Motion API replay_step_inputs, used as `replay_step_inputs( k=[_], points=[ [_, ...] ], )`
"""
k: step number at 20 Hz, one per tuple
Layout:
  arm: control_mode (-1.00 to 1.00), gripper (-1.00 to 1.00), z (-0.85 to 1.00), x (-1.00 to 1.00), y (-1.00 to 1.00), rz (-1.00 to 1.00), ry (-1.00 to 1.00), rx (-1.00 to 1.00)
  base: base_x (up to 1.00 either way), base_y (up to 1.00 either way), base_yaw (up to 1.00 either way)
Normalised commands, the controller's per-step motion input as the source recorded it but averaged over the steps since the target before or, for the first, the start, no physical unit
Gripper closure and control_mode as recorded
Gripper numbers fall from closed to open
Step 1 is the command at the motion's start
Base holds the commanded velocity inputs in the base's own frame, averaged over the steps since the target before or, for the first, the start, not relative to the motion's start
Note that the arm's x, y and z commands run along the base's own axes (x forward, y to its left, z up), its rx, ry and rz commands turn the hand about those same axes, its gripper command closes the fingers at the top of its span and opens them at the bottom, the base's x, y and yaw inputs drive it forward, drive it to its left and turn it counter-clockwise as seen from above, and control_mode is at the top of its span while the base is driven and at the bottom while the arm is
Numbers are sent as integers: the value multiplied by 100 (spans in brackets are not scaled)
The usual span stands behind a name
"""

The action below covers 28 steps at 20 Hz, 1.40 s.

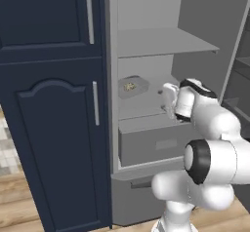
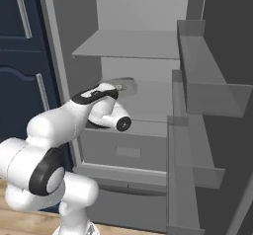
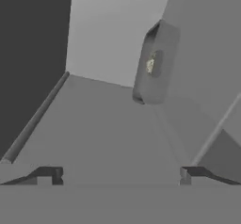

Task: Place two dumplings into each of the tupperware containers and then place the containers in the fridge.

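The fridge (image 1: 166, 41) stands open. On its middle shelf, toward the back left, lies a dark grey tupperware container (image 1: 134, 86) with tan dumplings (image 1: 129, 86) inside; how many, I cannot tell. My gripper (image 1: 165, 99) reaches over the same shelf, to the right of the container and apart from it. In the hand view the container (image 3: 155, 65) appears turned in the frame, with a dumpling (image 3: 151, 64) showing in it. The gripper (image 3: 120, 173) is open there with nothing between its fingertips (image 3: 47, 173). The right base view has the gripper (image 2: 117, 88) just short of the container (image 2: 127, 84).
The fridge door (image 2: 212, 96) hangs open at the right, its clear bins jutting inward. A closed drawer (image 1: 156, 141) sits below the middle shelf. Tall navy cabinets (image 1: 53, 128) stand to the fridge's left. An upper shelf (image 2: 133, 44) spans above my hand.
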Motion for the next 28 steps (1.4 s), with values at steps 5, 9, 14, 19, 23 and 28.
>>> replay_step_inputs(
  k=[5, 9, 14, 19, 23, 28],
  points=[
    [-100, -100, 22, -83, 0, 45, 0, -59, 0, 0, 0],
    [-100, -100, 29, -97, 10, 37, 0, -68, 0, 0, 0],
    [-100, -100, 4, -100, 27, 15, -1, -65, 0, 0, 0],
    [-100, -100, 0, -93, 38, 0, -7, -34, 0, 0, 0],
    [-100, -100, -6, -58, 10, -5, -1, -5, 0, 0, 0],
    [-100, -100, -2, -19, 0, -6, 0, -1, 0, 0, 0]
  ],
)
